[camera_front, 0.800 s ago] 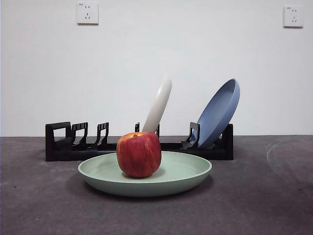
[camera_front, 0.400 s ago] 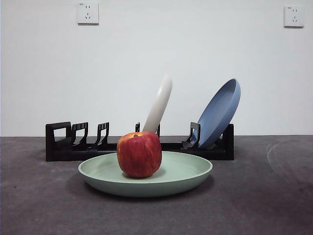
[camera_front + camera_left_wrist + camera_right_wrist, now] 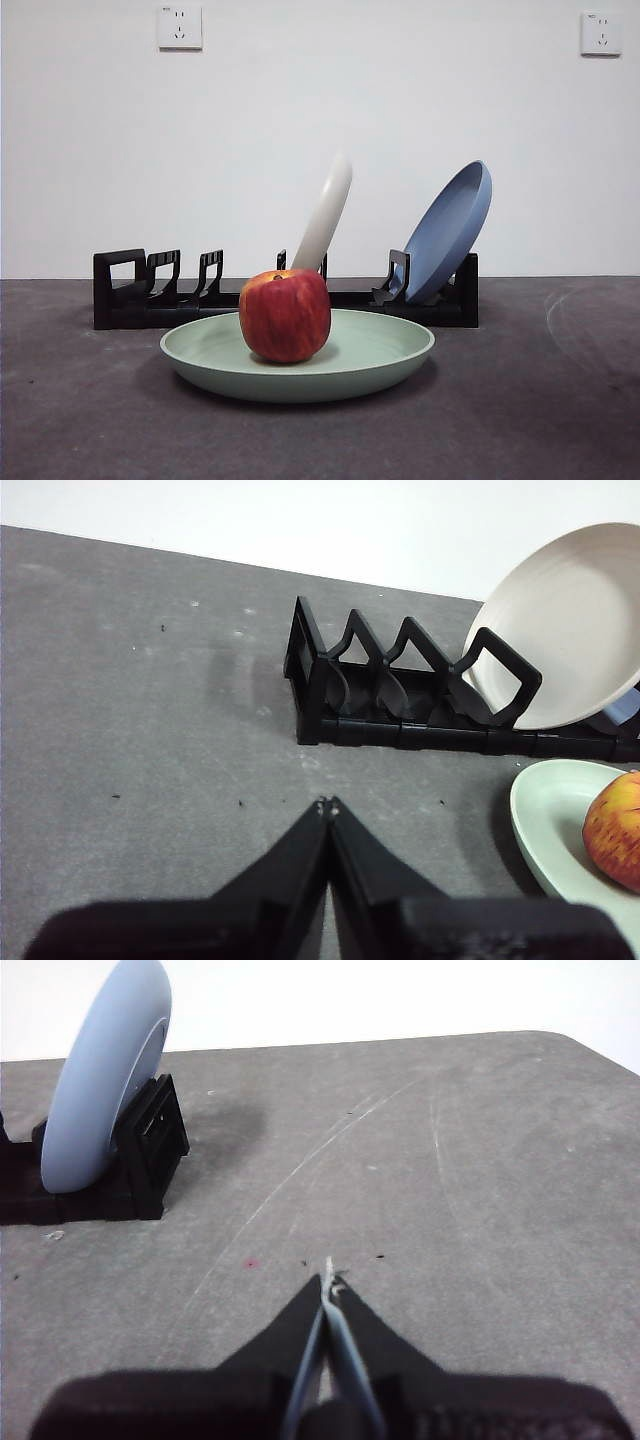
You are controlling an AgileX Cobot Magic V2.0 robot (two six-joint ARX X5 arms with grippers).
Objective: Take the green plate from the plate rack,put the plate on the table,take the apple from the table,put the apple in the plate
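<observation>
Green plate (image 3: 380,352): lies flat on the table (image 3: 540,420), just in front of the plate rack (image 3: 150,300) and about midway along it. Its rim edge also shows in the left wrist view (image 3: 545,825).
Apple (image 3: 285,315): sits upright inside the green plate, left of the plate's centre as the front view shows it; stem dimple up, yellowish patch near the top. Part of it shows in the left wrist view (image 3: 615,830).
Plate rack: runs across the table behind the green plate, parallel to the far edge. Looped handle end at its left in the front view.
Cream-white plate (image 3: 325,215): on edge in a slot near the rack's middle, tilted.
Blue plate (image 3: 450,230): on edge at the rack's right end, leaning.
Left gripper (image 3: 328,805): jaws clenched tip to tip, nothing between them; above bare table, off the rack's handle end, apart from plate and apple.
Right gripper (image 3: 328,1282): jaws pressed together, grasping nothing; above bare table off the rack's blue-plate end, well apart from the rack.
Wall: two white sockets (image 3: 179,27) high up.
</observation>
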